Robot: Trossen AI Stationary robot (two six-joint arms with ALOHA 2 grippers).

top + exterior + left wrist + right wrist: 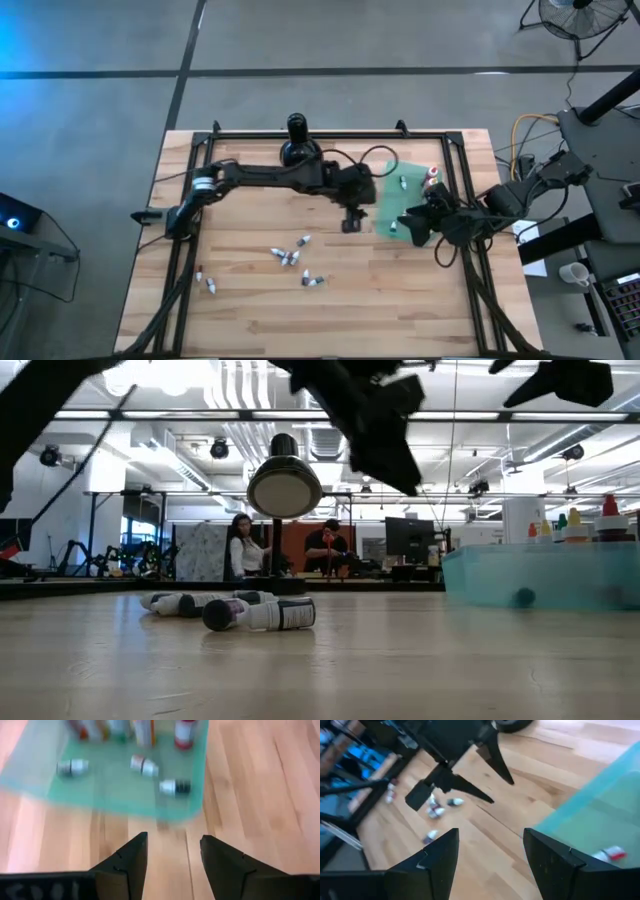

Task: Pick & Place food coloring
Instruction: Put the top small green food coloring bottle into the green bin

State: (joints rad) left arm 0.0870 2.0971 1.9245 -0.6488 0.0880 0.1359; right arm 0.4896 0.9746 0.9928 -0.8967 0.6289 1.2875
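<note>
The left hand (351, 222) is hanging over the middle of the wooden table (250, 300), just left of the teal-green sheet (385, 200) in the high view. In the left wrist view its two dark fingers (131, 857) are standing clearly apart with bare wood between them, holding nothing. The same hand (492, 777) is showing in the upper middle of the right wrist view, spread and empty.

The right hand (412, 230) is sitting at the lower right edge of the sheet in the high view. Its fingers (437, 855) are spread wide in the right wrist view, with nothing between them.

The food coloring is lying in two groups. Several small vials (290, 257) are scattered on the bare wood in the lower middle of the high view, with two more (207, 284) further to the lower left. In the low view these vials (262, 614) are lying on their sides at centre left. On the sheet, three vials (145, 766) are lying flat, and upright bottles (186, 734) are standing along its far edge at the top of the left wrist view. In the low view, coloured bottle tops (572, 525) are showing above the sheet at the right.

A black bulbous long-necked object (297, 143) is sitting at the top middle of the table. Two people (243, 547) are visible in the room beyond.
</note>
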